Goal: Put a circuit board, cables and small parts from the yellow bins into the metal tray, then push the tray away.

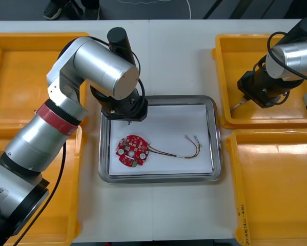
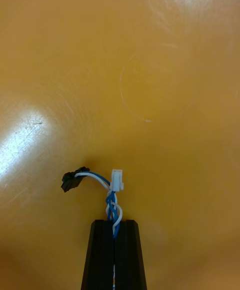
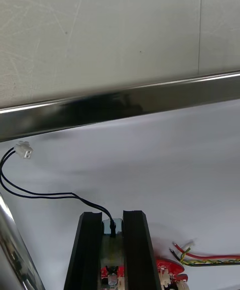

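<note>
Where the left arm bends over the far left corner of the metal tray (image 1: 216,154), we find the left gripper (image 3: 113,216) with its fingers narrowly apart, pinching one end of the black cable (image 3: 45,195). The cable's white plug (image 3: 23,149) sits near the tray's rim. In the tray's left part lies the red circuit board (image 1: 131,151), with the red and yellow cable (image 1: 179,151) running rightward from it. In the far right yellow bin (image 1: 245,51), the right gripper (image 2: 114,222) is clamped tight on the twisted blue and white cable (image 2: 113,204).
</note>
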